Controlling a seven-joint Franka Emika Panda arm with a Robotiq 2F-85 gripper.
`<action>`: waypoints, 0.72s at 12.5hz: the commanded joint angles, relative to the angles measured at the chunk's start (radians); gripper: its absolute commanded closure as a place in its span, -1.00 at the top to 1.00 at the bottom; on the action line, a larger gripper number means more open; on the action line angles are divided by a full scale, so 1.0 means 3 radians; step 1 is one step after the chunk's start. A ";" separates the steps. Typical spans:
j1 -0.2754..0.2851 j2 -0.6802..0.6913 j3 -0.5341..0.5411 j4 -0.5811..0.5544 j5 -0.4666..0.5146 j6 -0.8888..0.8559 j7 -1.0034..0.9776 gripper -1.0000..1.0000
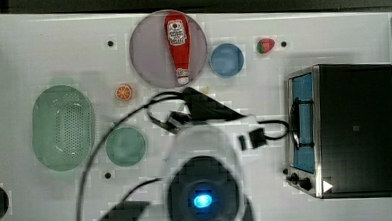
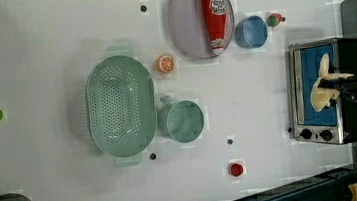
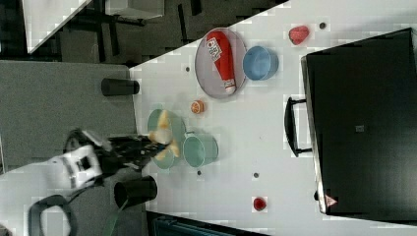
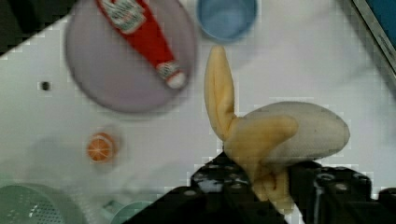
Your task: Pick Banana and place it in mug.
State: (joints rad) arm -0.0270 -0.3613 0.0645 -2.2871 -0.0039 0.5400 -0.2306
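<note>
Banana (image 4: 261,135), pale yellow with peel flaps splayed, sits clamped in the gripper (image 4: 266,184) at lower centre of the wrist view, lifted clear of the white table (image 1: 41,52). Held aloft presumably to clear the rim of the mug (image 1: 126,146), which stands lower left of centre in the top view, just beside the perforated basket (image 1: 45,147). Jaws partly closed, pinching the banana's stem end; nothing else touched. Ketchup bottle (image 1: 178,46) lies on the plate (image 1: 146,52) at upper centre.
</note>
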 commanded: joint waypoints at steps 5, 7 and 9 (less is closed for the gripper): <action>0.0313 0.0303 0.0905 -0.0168 0.0022 -0.0087 0.1808 -0.43; 0.0316 0.0498 0.1076 -0.0167 0.0063 -0.0012 0.2180 -0.43; 0.0318 0.0765 0.1179 -0.0171 0.0133 0.0257 0.2313 -0.43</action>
State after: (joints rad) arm 0.0829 -0.1636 0.4417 -2.3301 0.0159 0.5776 0.3416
